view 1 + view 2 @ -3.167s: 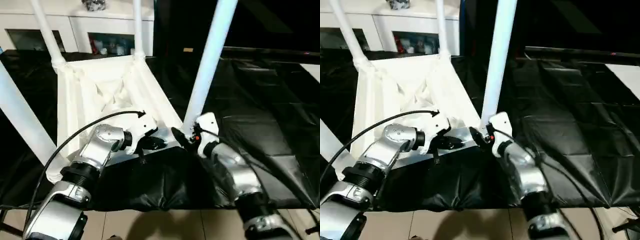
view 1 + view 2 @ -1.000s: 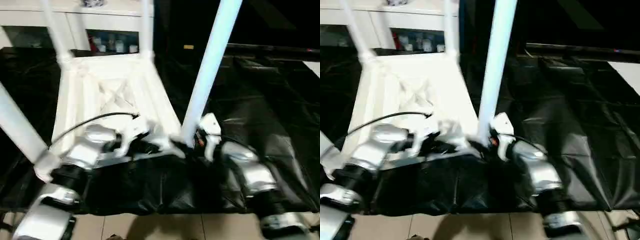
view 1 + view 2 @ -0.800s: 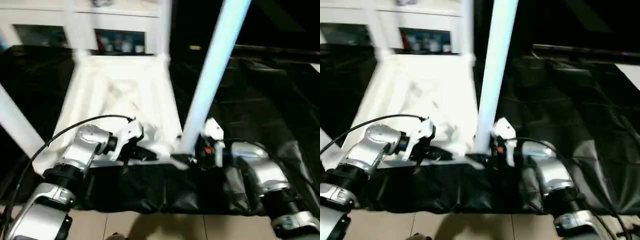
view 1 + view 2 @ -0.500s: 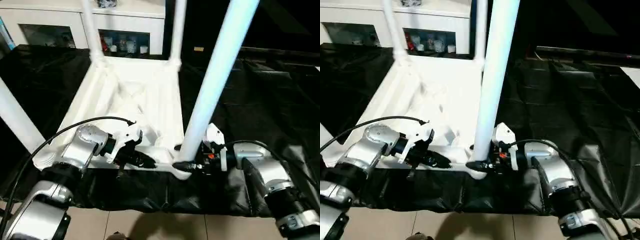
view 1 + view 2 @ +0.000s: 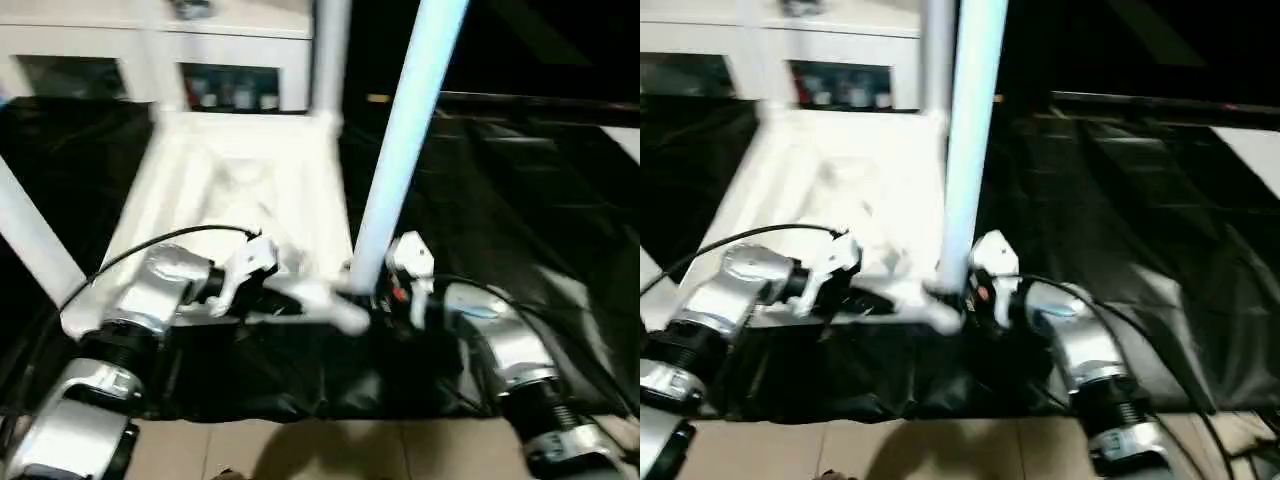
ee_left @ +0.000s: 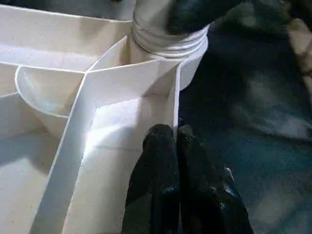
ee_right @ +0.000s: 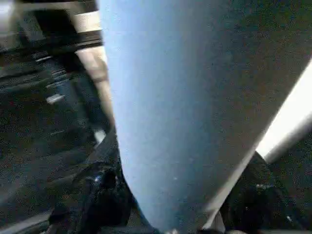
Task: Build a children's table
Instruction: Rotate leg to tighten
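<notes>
Now the right gripper [image 5: 962, 297] has drawn in around the base of the near leg [image 5: 400, 150], its fingers at either side of the tube. The left gripper [image 6: 176, 146] stays pinched on the rim of the upturned children's table [image 5: 240, 190], steadying it on the black-sheeted work table [image 5: 520, 200], so the leg looks ready for seating

The near leg [image 5: 400, 160] rises right against the right tool [image 5: 372, 298], blocking its front; ribs [image 6: 83, 97] wall the left tool [image 6: 170, 141]; bare black worktop [image 5: 520, 200] lies open beyond the right tool.
</notes>
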Robot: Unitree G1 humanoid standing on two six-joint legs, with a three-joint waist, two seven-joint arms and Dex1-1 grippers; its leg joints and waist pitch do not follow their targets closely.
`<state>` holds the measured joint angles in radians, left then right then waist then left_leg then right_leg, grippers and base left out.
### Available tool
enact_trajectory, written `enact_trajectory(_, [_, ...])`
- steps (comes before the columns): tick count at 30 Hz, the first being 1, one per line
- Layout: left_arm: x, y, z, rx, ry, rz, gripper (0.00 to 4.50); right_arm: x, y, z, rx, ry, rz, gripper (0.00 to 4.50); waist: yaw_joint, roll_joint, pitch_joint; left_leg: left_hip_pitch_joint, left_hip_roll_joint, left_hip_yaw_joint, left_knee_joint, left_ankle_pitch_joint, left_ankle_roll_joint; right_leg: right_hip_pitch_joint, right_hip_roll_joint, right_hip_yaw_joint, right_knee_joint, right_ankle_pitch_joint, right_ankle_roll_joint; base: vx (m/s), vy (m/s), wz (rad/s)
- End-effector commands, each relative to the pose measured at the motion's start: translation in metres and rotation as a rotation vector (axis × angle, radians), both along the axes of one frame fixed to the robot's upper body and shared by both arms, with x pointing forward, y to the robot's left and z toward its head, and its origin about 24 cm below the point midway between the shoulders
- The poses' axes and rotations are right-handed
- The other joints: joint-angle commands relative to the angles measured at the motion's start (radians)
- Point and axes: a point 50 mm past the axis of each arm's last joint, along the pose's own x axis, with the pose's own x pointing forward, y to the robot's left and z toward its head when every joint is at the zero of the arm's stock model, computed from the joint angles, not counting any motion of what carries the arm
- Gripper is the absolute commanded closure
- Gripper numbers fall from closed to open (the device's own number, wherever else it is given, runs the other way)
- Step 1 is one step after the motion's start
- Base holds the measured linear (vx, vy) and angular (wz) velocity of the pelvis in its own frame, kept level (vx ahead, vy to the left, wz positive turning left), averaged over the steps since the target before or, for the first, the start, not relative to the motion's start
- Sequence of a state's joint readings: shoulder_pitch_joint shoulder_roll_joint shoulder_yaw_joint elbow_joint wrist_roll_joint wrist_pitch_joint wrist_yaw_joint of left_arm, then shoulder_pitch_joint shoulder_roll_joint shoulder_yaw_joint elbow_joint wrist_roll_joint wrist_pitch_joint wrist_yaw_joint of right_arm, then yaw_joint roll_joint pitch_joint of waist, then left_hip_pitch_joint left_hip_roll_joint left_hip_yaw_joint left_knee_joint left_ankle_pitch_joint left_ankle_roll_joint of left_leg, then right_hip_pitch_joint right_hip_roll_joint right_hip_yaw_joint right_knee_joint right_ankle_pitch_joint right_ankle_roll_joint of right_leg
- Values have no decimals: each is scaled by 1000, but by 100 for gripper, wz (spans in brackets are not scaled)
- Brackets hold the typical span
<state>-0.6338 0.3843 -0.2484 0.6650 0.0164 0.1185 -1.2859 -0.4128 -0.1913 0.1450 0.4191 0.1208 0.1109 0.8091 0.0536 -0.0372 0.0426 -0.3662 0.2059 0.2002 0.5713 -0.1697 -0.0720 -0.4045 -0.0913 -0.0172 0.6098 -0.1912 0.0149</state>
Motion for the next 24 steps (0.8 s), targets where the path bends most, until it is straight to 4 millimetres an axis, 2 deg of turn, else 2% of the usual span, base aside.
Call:
enact_trajectory(1, [-6,-20,-9,-9,15,20,450,3,-1,-14,-20,50,-209,253,3,6,-49,13,21,-16,-78,-334,-38,27,-37,22,-85,-326,-168,0,0,0])
enact_trajectory(2, [-5,-27,-10,-18,3,51,450,2,5,-18,-8,63,-262,254,-1,3,-50,11,20,-16,-77,-324,-35,28,-35,22,-84,-311,-170,0,0,0])
enact_trajectory(4, [-6,-35,-11,-32,0,69,450,1,12,-21,0,77,-307,255,-4,5,-51,10,19,-15,-76,-311,-35,28,-34,22,-82,-289,-172,0,0,0])
enact_trajectory(5, [-8,-47,-13,-59,2,95,450,0,24,-24,16,95,-358,255,-7,5,-52,9,18,-15,-76,-309,-34,28,-33,22,-82,-280,-171,0,0,0])
enact_trajectory(6, [-8,-47,-13,-59,2,95,450,0,24,-24,16,95,-358,255,-10,6,-52,9,17,-14,-76,-308,-31,27,-31,22,-83,-270,-172,0,0,0])
enact_trajectory(8, [-12,-59,-15,-67,0,109,450,-1,38,-26,27,102,-390,255,-13,5,-52,9,18,-15,-76,-312,-29,28,-30,22,-83,-263,-170,0,0,0])
enact_trajectory(10, [-12,-62,-16,-64,-3,111,450,-1,41,-24,39,86,-384,255,-15,8,-50,12,17,-15,-77,-335,-28,25,-28,22,-87,-280,-163,0,0,0])
enact_trajectory(11, [-13,-63,-17,-61,-5,119,450,0,41,-21,55,62,-390,255,-15,14,-49,12,18,-16,-78,-348,-30,24,-29,23,-87,-283,-161,0,0,0])
enact_trajectory(12, [-13,-64,-17,-55,-9,125,450,1,41,-19,69,53,-397,199,-17,10,-49,11,17,-15,-78,-360,-30,23,-28,22,-89,-290,-156,0,0,0])
enact_trajectory(13, [-13,-63,-17,-53,-7,124,450,2,39,-18,77,49,-394,185,-17,10,-49,13,18,-16,-78,-366,-29,23,-28,23,-90,-296,-154,0,0,0])
enact_trajectory(15, [-13,-63,-18,-50,-5,122,450,2,36,-16,85,44,-382,185,-16,10,-49,12,17,-16,-78,-368,-28,23,-28,23,-91,-301,-149,0,0,0])
enact_trajectory(17, [-15,-57,-18,-40,9,98,450,1,28,-12,95,35,-292,142,-15,11,-52,10,18,-16,-76,-343,-17,29,-26,23,-85,-242,-160,0,0,0])
enact_trajectory(19, [-15,-54,-18,-35,17,87,450,0,24,-11,88,32,-249,140,-14,11,-55,9,18,-14,-74,-316,-6,32,-26,23,-81,-188,-172,0,0,0])
enact_trajectory(20, [-17,-47,-18,-20,37,41,450,-4,16,-9,61,26,-125,140,-13,10,-56,7,17,-12,-71,-279,4,36,-25,23,-76,-133,-187,0,0,0])
enact_trajectory(21, [-17,-47,-18,-20,37,41,450,-4,16,-9,61,26,-125,140,-11,9,-60,7,15,-11,-67,-242,22,42,-24,20,-70,-79,-201,0,0,0])
enact_trajectory(22, [-18,-43,-18,-12,40,2,450,-7,11,-8,50,31,-45,140,-9,8,-60,7,15,-9,-64,-210,38,44,-24,20,-67,-29,-217,0,0,0])
enact_trajectory(23, [-19,-41,-18,-9,45,-21,450,-9,9,-8,43,33,2,140,-9,8,-60,7,15,-9,-64,-210,38,44,-24,20,-67,-29,-217,0,0,0])
enact_trajectory(24, [-19,-39,-18,-7,47,-35,450,-10,7,-7,40,34,31,140,-6,8,-61,7,15,-7,-60,-177,63,48,-24,20,-61,27,-235,0,0,0])
